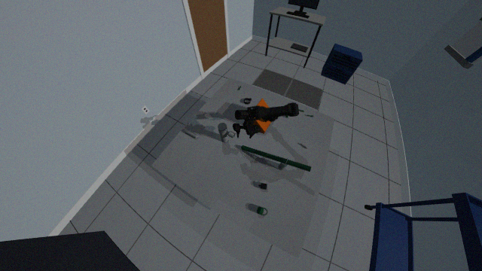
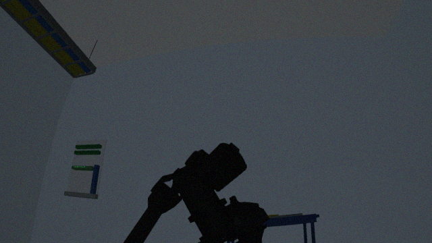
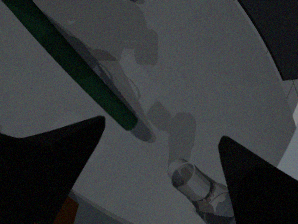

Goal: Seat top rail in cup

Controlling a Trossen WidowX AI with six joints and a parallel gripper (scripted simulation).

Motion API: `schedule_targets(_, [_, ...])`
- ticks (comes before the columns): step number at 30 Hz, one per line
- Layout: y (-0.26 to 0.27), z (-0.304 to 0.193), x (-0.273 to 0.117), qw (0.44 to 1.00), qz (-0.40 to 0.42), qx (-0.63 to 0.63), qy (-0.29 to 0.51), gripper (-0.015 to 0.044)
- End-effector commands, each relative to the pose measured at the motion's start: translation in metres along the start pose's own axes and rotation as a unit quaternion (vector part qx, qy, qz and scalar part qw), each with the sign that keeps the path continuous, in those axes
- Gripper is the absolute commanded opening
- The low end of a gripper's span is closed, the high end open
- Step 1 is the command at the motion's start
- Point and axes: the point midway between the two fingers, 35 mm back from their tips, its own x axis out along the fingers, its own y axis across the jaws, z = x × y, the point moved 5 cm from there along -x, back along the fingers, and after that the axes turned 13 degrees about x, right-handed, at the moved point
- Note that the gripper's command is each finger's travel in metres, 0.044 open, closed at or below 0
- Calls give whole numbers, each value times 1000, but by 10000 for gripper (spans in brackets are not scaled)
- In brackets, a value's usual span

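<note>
The green rail (image 1: 276, 158) (image 3: 82, 76) slants on the near side of the gripper. Its near end is outside the cup, with a gap between them. A thin pale loop (image 1: 283, 164) crosses the rail, above a grey small post (image 1: 269, 162). The big grey post (image 1: 223, 129) stands left of the gripper, with the pale rail-end cup (image 1: 231, 134) (image 3: 184, 175) at its side near the top. In the wrist view the cup's round mouth is near the right finger. My gripper (image 1: 245, 135) (image 3: 162, 132) is wide open, with nothing between its fingers. The exterior view shows the dark arm.
An orange block (image 1: 265, 127) is under the arm. A black ring fitting (image 1: 249, 99) lies behind the arm. A small black fitting (image 1: 263, 186) and a green cap with a ring (image 1: 260, 211) lie in front of the rail. A thin grey piece (image 1: 189, 133) lies left of the post.
</note>
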Motion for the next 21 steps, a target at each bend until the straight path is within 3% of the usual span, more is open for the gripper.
schedule_targets(1, [46, 32, -37, 950, 8, 311, -3, 440])
schedule_targets(15, [48, 33, -37, 950, 9, 311, 0, 440])
schedule_targets(21, [63, 42, -5, 992, 41, 98, 67, 440])
